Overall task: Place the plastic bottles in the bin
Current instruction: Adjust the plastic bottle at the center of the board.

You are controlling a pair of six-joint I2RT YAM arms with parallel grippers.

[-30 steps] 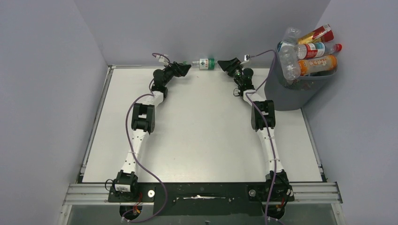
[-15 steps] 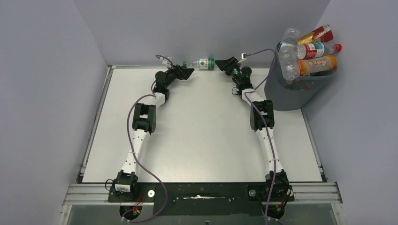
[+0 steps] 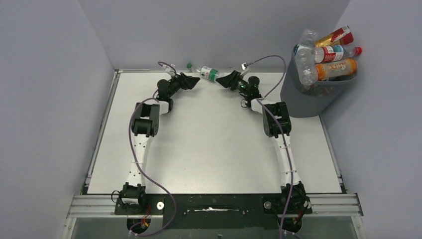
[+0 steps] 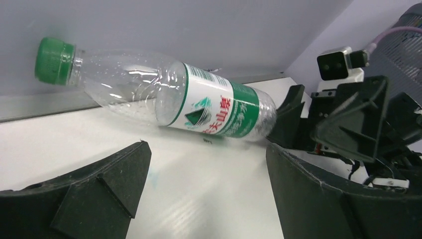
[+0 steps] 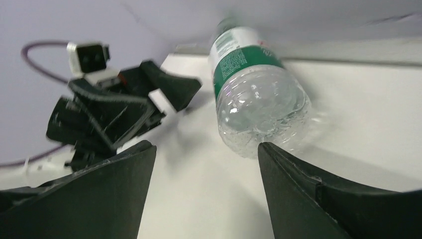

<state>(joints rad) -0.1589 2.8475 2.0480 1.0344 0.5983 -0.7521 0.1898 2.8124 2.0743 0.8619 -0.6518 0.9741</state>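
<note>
The bottle point(image 4: 199, 107) looks empty: light, slick, crushable, apt to roll. My left end effector point(image 4: 206, 149) and right end effector point(image 5: 206, 147) gape, unladen; I'd pinch its middle.

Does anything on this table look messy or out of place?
The bin is overfull: bottles heap above its rim, some poking sideways. One green-capped bottle lies on its side by the back wall.

— What surrounds the white worktop point(image 3: 214, 149)?
— Plain pale grey walls: the back wall point(image 3: 214, 30) at 12 o'clock, the left wall point(image 3: 45, 99) at 9, the right wall point(image 3: 388, 149) at 3.
— And the light?
— Even, with faint shadows. A silver metal rail point(image 3: 89, 204) runs along 6 o'clock.
</note>
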